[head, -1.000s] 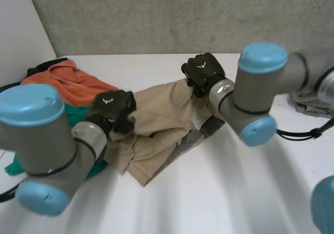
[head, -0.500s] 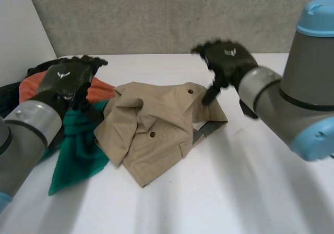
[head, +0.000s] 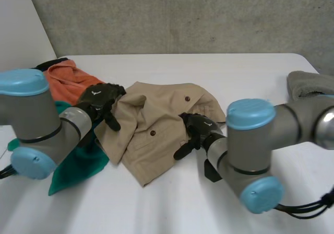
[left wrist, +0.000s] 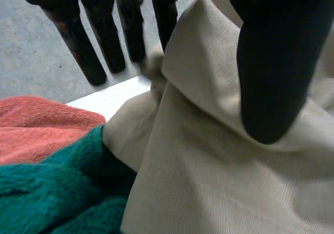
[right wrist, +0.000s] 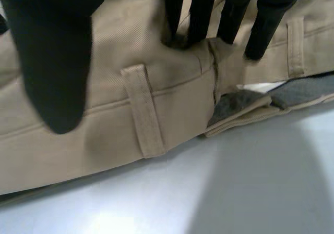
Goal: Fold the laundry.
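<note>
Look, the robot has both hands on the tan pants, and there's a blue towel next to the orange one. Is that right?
Not quite: next to the orange towel lies a green towel, not a blue one, as the head view shows. The rest is right: the left hand and the right hand are both on the tan pants.

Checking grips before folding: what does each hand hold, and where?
The left hand pinches the beige trousers at an edge fold; the right hand only presses their waistband.
</note>
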